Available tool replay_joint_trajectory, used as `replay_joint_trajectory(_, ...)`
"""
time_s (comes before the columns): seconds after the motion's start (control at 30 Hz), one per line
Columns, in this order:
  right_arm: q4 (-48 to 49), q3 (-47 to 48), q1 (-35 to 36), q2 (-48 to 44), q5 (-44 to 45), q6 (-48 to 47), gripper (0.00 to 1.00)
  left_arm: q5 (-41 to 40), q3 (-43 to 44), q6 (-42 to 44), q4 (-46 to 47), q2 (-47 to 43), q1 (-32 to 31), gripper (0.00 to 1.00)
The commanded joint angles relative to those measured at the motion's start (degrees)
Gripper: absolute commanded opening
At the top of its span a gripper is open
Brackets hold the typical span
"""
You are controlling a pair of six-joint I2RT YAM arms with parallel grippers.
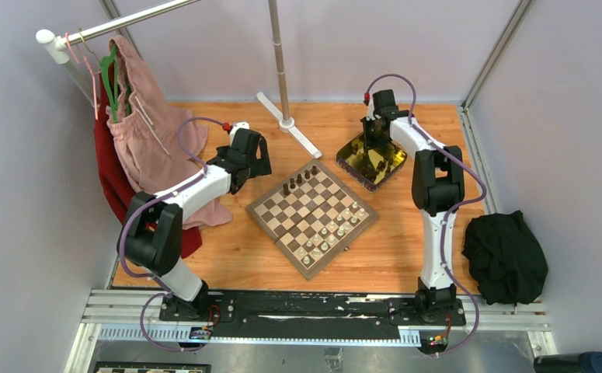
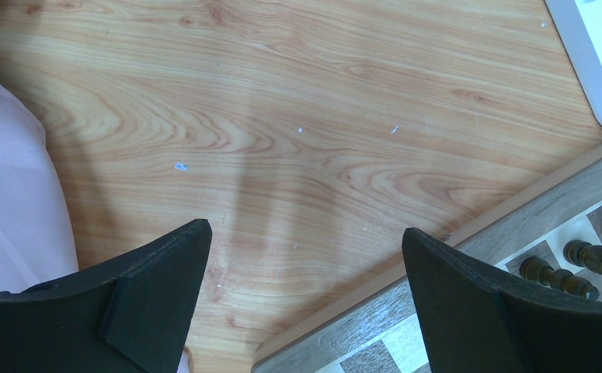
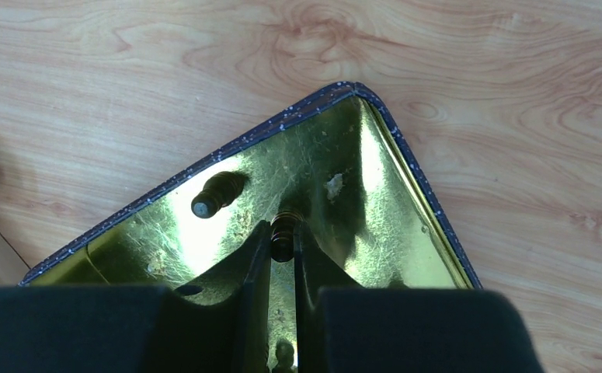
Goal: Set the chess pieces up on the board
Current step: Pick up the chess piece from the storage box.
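Note:
The board (image 1: pixel 312 215) lies turned like a diamond at the table's middle. Dark chess pieces (image 1: pixel 298 181) stand along its far edge and pale ones (image 1: pixel 335 231) along its right side. My left gripper (image 2: pixel 305 233) hangs open over bare wood just off the board's far left corner (image 2: pixel 375 326), where a few dark pieces (image 2: pixel 585 260) show. My right gripper (image 3: pixel 283 237) reaches down into the gold tin (image 3: pixel 375 186) and is shut on a dark chess piece (image 3: pixel 283 233). Another dark piece (image 3: pixel 214 196) lies loose on the tin's floor.
The gold tin (image 1: pixel 370 159) sits at the back right of the table. A white pole stand (image 1: pixel 287 120) rises behind the board. Pink and red garments (image 1: pixel 146 140) hang at the left, and a black cloth (image 1: pixel 506 256) lies at the right.

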Motion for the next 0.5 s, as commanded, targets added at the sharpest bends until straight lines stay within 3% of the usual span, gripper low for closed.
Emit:
replay_joint_trajectory(0.0,-1.3,-1.3,-1.3,-2.7,0.4,1.2,0.00,-0.2,-0.2,-0.1,0.1,-1.6,0.1,1.00)
replay_joint_trajectory(0.47,-1.0,-3.0,-1.3,-6.7,0.2,1.3,0.00,-0.7,-1.5,-0.3,-0.5,-4.1,0.2,1.00)
